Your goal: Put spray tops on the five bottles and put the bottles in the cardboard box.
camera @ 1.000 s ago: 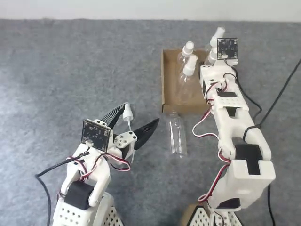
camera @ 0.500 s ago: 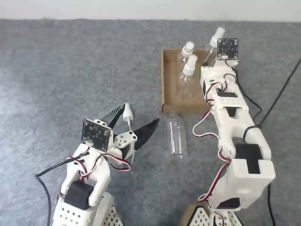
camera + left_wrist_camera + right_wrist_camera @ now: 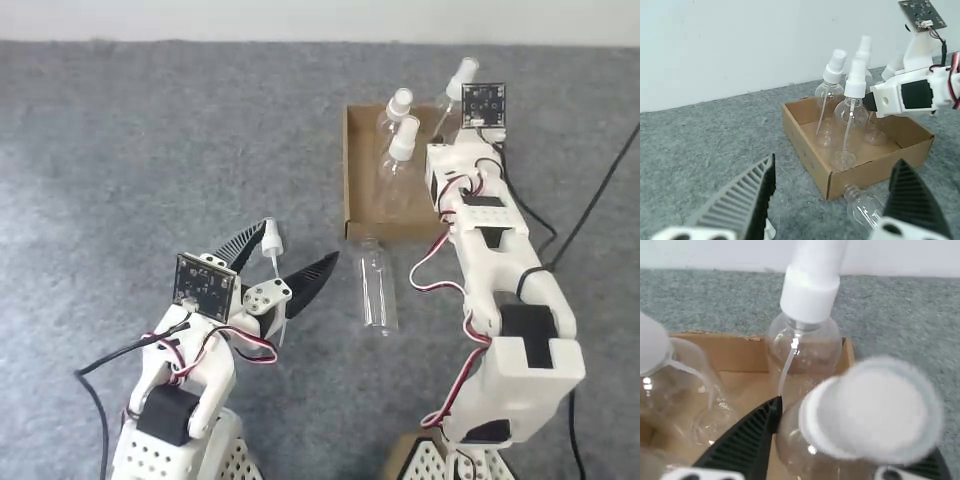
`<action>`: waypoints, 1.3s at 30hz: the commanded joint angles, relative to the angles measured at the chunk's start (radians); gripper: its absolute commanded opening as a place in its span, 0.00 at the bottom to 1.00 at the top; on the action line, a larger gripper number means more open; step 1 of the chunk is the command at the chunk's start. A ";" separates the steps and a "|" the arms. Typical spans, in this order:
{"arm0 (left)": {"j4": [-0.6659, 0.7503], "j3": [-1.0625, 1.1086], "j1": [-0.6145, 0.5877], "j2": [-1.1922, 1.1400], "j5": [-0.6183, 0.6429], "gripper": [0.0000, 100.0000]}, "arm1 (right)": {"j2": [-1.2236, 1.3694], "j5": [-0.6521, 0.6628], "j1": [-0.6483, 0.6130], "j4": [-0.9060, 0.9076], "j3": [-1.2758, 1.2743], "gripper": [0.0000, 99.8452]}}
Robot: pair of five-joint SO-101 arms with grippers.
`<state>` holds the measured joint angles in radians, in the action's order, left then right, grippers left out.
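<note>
4 capped bottles (image 3: 852, 115) stand in the box (image 3: 805, 145); 1 bare bottle (image 3: 377, 290) lies just outside. Left gripper (image 3: 300, 240) gapes wide, empty, astride 1 spray top (image 3: 270, 238); right gripper's (image 3: 855, 440) hold unclear.

Cardboard box (image 3: 347, 175) sits at 1 o'clock from the middle of the table (image 3: 150, 150), with four bottles standing inside. The corner bottle (image 3: 397, 110) is in the far left corner, and the middle bottle (image 3: 402, 145) is just at its 6 o'clock. The rear bottle (image 3: 461, 74) stands at 3 o'clock of the corner bottle, by the far wall. At 6 o'clock of that is the near bottle (image 3: 865, 420), with the right gripper (image 3: 855, 435) around it. Outside, the lying bottle (image 3: 377, 285) rests on the table at the box's 6 o'clock, neck just beside the near wall. At its 9 o'clock, the spray top (image 3: 271, 238) lies between the spread jaws of the left gripper (image 3: 301, 240).
</note>
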<state>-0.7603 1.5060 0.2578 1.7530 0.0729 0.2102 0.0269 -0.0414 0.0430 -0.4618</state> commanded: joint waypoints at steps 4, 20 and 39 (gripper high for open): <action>0.028 -0.010 0.002 0.002 -0.011 0.34 | -0.137 0.002 -0.007 0.024 0.075 0.30; 0.028 -0.010 0.002 0.002 -0.011 0.34 | -0.148 0.002 -0.007 0.236 0.292 0.30; 0.028 -0.010 0.002 0.002 -0.011 0.34 | -0.148 0.003 -0.018 0.332 0.459 0.29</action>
<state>-0.7603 1.5060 0.2578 1.7530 0.0729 0.1473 0.0269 -0.0414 0.3529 -0.0859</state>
